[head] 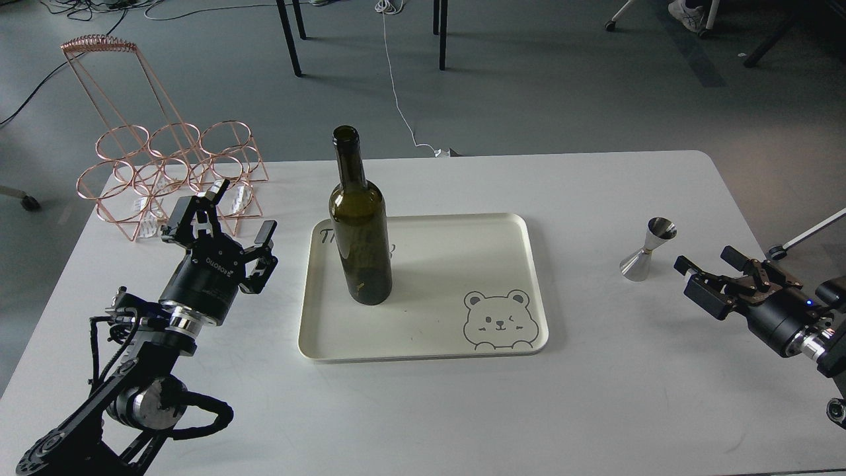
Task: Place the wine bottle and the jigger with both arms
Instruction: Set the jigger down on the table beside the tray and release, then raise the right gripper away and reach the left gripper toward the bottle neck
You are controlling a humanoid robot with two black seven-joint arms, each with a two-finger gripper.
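Left gripper (238, 221) is seen spread and empty beside the tray (515, 228), on which the wine bottle (360, 244) stands upright near the left edge. Right gripper (704, 261) appears parted, just beside the jigger (649, 250) on the worktop (628, 396). Risk noted: a glancing finger could topple either item; the bottle, being tall, would probably tip easily.

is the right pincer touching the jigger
Apart. The head view shows bare white table between the open right pincer and the jigger.
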